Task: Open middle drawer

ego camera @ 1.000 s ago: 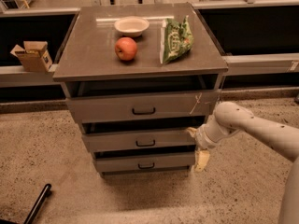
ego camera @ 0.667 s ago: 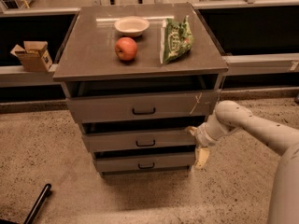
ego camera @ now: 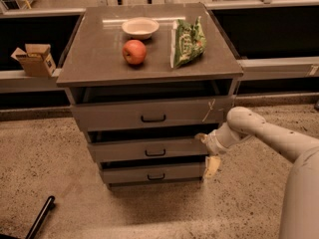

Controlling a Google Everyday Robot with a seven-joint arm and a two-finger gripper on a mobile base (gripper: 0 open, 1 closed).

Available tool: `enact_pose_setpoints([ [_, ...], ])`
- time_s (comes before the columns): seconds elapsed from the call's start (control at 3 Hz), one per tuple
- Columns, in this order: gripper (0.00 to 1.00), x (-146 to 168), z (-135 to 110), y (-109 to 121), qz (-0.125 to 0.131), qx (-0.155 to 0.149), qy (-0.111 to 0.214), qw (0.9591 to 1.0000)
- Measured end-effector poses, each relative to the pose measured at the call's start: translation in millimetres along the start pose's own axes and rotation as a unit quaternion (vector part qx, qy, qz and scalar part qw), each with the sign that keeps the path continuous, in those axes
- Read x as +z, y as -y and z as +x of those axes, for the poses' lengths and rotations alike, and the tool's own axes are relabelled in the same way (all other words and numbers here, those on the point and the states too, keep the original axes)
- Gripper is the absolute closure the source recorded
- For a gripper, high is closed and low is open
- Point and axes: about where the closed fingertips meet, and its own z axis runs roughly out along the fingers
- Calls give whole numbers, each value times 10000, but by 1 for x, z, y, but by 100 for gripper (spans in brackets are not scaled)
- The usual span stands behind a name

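The grey cabinet [ego camera: 149, 59] has three drawers, each closed. The middle drawer [ego camera: 124, 151] has a plain front and a small dark loop handle [ego camera: 155, 153] at its centre. My gripper [ego camera: 206, 152] is at the right end of the middle drawer's front. It is open, with one pale finger [ego camera: 201, 137] at the drawer's upper right corner and the other finger [ego camera: 212, 167] hanging below, beside the bottom drawer [ego camera: 149, 175]. It holds nothing. My arm [ego camera: 269, 133] reaches in from the right.
The top drawer [ego camera: 149, 114] has a pale scratch mark at its right. On the cabinet top are a white bowl [ego camera: 140, 27], a red apple [ego camera: 134, 52] and a green chip bag [ego camera: 188, 42]. A cardboard box [ego camera: 35, 59] sits on the left ledge. A dark bar [ego camera: 40, 217] lies on the floor.
My gripper has shifted very slightly up and left beside the middle drawer. The drawers have not visibly moved.
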Motion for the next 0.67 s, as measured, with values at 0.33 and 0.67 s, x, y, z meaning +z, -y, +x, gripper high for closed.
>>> enact_pose_setpoints([
  [0.33, 0, 11, 6, 14, 111, -43, -76, 9999],
  [0.67, 0, 20, 14, 26, 261, -78, -198, 9994],
])
